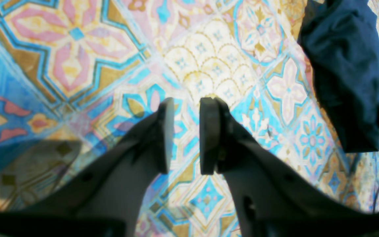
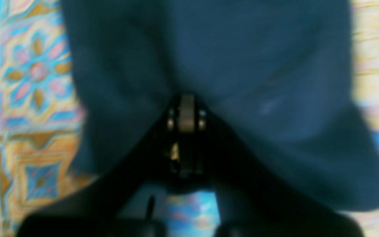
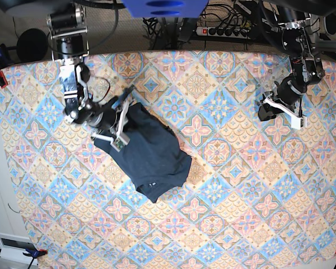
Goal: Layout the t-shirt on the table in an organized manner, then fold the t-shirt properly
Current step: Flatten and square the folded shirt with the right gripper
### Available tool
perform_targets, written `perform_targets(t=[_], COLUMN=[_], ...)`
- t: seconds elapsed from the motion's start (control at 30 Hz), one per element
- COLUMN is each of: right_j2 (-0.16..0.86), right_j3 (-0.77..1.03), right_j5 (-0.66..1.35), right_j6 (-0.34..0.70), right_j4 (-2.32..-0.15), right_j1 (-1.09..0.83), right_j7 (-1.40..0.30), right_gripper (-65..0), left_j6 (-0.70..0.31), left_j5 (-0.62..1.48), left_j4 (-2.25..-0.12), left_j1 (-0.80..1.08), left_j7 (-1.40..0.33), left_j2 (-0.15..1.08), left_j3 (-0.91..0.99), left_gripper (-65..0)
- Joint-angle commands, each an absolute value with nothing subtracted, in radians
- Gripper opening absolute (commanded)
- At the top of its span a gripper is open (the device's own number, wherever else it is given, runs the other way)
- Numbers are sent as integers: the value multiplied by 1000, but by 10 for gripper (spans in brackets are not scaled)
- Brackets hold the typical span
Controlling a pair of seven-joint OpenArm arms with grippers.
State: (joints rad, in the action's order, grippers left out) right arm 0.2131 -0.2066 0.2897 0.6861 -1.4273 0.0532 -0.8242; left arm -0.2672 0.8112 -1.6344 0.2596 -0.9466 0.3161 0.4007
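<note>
Navy t-shirt (image 3: 148,151) lay bunched on table (image 3: 235,213), toward 9 o'clock from table centre, collar end pointing 6 o'clock. Right gripper (image 3: 116,124) sat at shirt's 10 o'clock edge, jaws pinched shut on fabric fold per right wrist view. Left gripper (image 1: 185,131) hovered over bare cloth near 2 o'clock, well apart from shirt, jaws parted, empty. Judged: shirt light, limp, wrinkly, non-slippery; best held at shoulder seams or hem corners for spreading.

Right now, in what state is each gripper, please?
Left gripper: open, holding nothing, above the table.
Right gripper: closed on the t-shirt.
</note>
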Motion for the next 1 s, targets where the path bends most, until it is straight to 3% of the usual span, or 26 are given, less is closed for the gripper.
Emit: perform_targets(t=[0.0,0.6,0.77,0.97], right_j2=[217,213,159,77], right_j3=[-216,-298,-300,-306], right_j5=[298,298,300,300], right_j6=[698,698,698,698], right_j4=[-1454,-1797,-1759,-1569], right_j1=[50,-4,102,214], right_j7=[-828,-852,-855,-854], right_gripper=[-647,-647,-647,-647], left_j6=[-275,-275,-275,-275], left_j5=[828,829,829,829], left_j4=[-1653,-1652,-1652,-1652], left_j1=[251,263,266,268], left_j7=[-931,-928,-929,-929], left_j2=[331,331,331,331], left_j3=[404,404,404,406], left_gripper=[-522,-522,-522,-522])
